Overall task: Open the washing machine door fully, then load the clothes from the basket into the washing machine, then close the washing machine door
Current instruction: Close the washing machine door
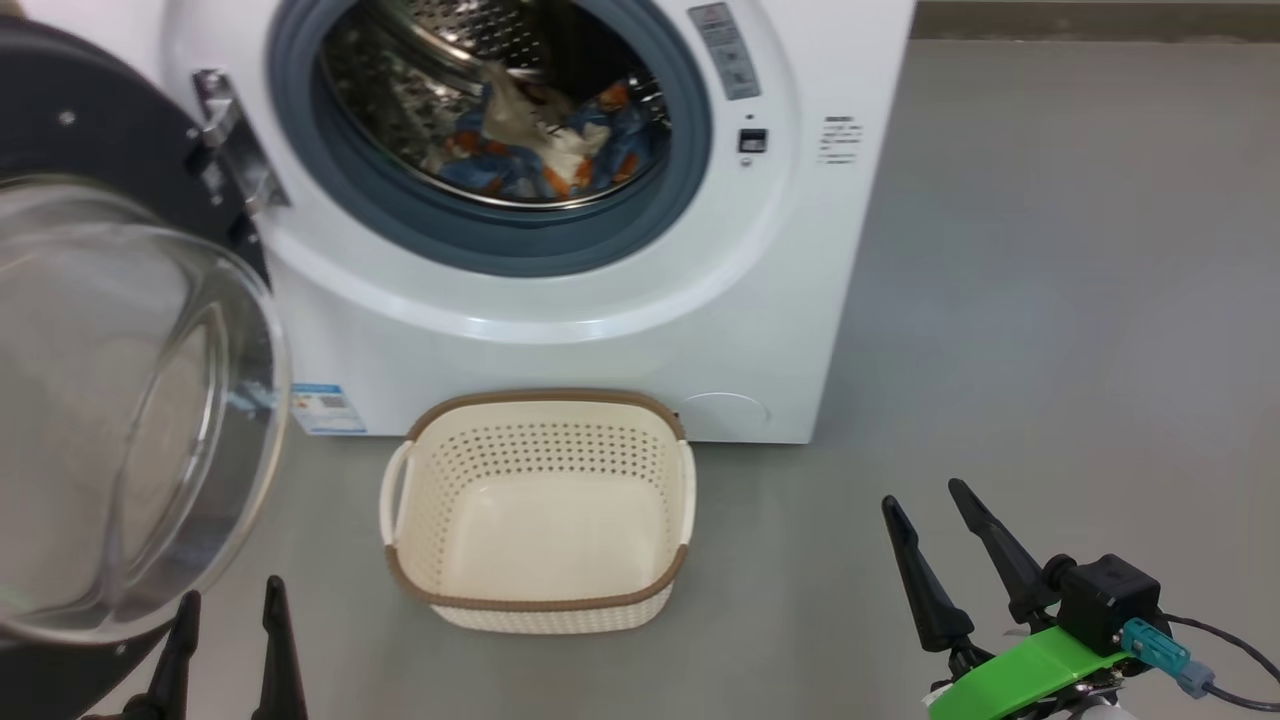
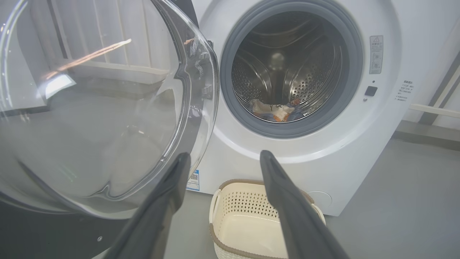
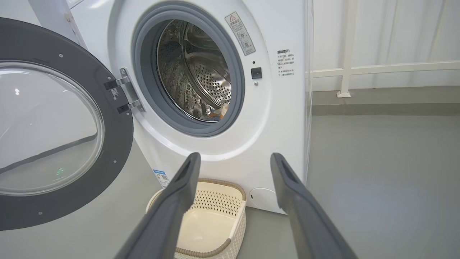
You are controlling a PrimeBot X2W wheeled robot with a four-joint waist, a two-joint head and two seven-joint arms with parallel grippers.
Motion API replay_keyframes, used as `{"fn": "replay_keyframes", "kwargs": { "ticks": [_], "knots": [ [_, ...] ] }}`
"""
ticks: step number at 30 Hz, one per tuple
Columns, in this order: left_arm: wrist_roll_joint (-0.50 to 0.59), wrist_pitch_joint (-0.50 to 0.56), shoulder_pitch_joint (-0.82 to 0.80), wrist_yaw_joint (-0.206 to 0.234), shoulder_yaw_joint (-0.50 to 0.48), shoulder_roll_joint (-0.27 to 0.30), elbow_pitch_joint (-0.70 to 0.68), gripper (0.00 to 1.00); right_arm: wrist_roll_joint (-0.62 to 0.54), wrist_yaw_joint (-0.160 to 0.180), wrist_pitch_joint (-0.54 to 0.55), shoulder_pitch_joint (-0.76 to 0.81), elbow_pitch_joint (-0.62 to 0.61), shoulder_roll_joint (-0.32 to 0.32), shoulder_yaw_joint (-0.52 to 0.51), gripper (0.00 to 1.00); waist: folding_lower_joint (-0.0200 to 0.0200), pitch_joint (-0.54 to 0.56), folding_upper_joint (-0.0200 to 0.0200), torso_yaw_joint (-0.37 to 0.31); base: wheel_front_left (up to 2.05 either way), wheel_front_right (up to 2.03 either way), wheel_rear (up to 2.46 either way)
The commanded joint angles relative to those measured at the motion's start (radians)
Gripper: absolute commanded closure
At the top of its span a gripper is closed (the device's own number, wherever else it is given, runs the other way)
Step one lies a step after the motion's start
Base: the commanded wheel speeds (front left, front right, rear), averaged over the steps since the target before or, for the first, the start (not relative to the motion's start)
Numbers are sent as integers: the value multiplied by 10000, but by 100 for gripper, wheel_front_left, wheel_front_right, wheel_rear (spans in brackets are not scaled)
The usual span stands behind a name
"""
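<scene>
Left gripper (image 1: 230,595) sits low at the near left, fingers pointing up and spread apart, nothing between them, just beside the lower edge of the washing machine door (image 1: 120,400). Right gripper (image 1: 922,495) is at the near right, leaning leftward, fingers also apart and gripping nothing, over the grey floor (image 1: 1050,300). Between the two arms the basket (image 1: 545,397) stands on the floor close against the washing machine (image 1: 600,310), its cream bottom bare. The door hangs swung wide to the left, its glass bowl bulging right ahead of the left gripper. The clothes (image 1: 540,150) lie in the drum, blue and orange with a cream piece.
</scene>
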State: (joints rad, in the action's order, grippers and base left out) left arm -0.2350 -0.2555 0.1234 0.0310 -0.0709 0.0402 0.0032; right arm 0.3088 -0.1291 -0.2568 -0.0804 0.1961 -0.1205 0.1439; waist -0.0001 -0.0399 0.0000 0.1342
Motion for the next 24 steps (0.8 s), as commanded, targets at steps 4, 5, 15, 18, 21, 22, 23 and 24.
{"fn": "replay_keyframes", "kwargs": {
  "ticks": [4, 5, 15, 18, 21, 22, 23, 24],
  "knots": [
    [-124, -63, -362, 28, -312, 101, -277, 0, -143, -16, -49, -68, -291, 19, 206, 0, 1, -104, 0, 834, 0, 0, 0],
    [-145, -63, -366, 45, -298, 101, -277, 0, -161, -16, -49, -83, -291, 15, 205, 0, 1, -117, 0, 941, 0, 0, 0],
    [-427, -63, -409, 303, -311, 100, -229, 0, -263, -16, -49, -126, -255, 27, 237, 0, 1, -175, 0, 2050, 0, 0, 0],
    [-499, -63, -428, 396, -325, 100, -241, 0, -297, -16, -49, -145, -256, 18, 231, 0, 1, -183, 0, 2380, 0, 0, 0],
    [-544, -63, -430, 481, -354, 100, -240, 0, -331, -16, -49, -154, -250, 18, 235, 0, 1, -185, 0, 2694, 0, 0, 0],
    [-561, -63, -428, 510, -372, 100, -244, 0, -343, -16, -49, -157, -248, 21, 233, 0, 1, -188, 0, 2793, 0, 0, 0],
    [-581, -63, -424, 537, -388, 100, -243, 0, -352, -16, -49, -163, -246, 21, 229, 0, 1, -193, 0, 2892, 0, 0, 0],
    [-591, -63, -418, 560, -400, 100, -238, 0, -358, -16, -49, -171, -245, 20, 223, 0, 1, -201, 0, 2990, 0, 0, 0]
  ]
}}
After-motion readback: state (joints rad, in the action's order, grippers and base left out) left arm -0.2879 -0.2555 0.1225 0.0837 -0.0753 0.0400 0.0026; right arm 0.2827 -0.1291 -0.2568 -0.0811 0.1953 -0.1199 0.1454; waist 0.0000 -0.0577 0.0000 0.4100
